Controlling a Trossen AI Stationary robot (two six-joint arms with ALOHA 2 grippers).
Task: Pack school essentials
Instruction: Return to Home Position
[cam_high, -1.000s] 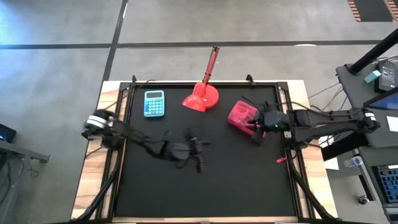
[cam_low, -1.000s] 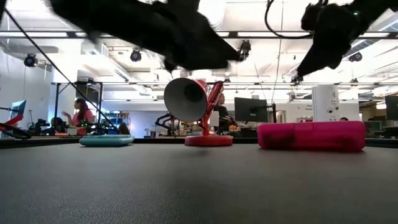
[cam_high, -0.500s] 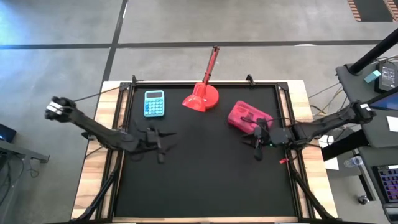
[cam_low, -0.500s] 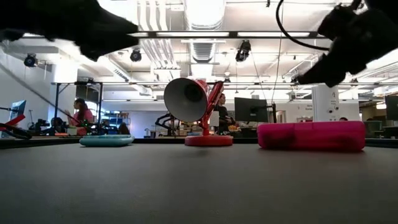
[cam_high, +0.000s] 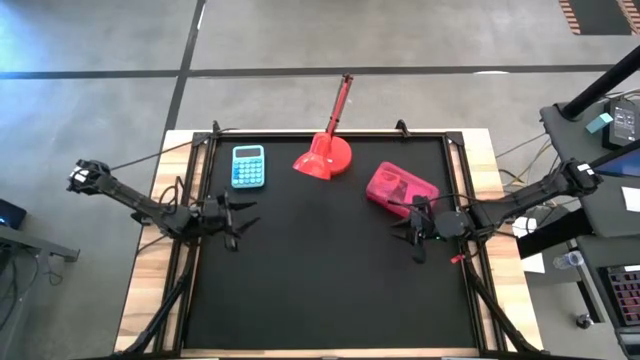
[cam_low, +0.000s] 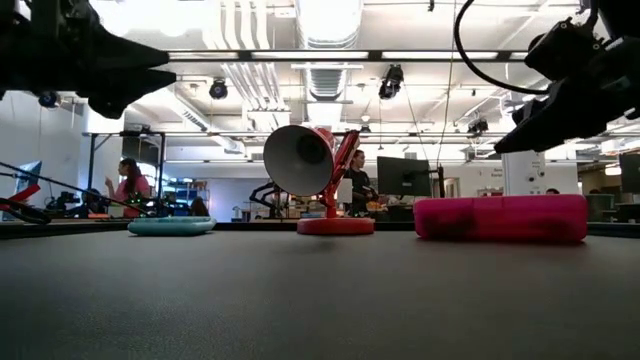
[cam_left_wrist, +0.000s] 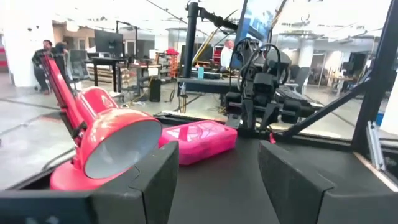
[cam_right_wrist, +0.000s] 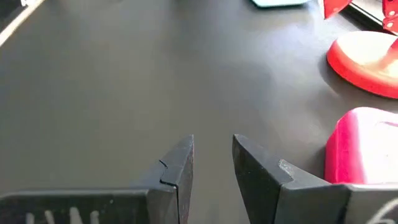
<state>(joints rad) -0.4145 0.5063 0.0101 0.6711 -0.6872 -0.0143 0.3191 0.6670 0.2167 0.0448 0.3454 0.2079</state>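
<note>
Sitting closed right of centre in the high view, pink box (cam_high: 398, 186) lay just above-left of right gripper (cam_high: 410, 232), jaws narrowly parted; essentials probably inside, unseen; left gripper (cam_high: 238, 220), jaws spread, well apart at mid-left.

Light-blue calculator (cam_high: 248, 166) is lying flat near the far left corner of the black mat (cam_high: 320, 290), red desk lamp (cam_high: 323, 158) is standing near it at the far edge, and a person in pink (cam_low: 129, 184) is sitting in the room behind.
</note>
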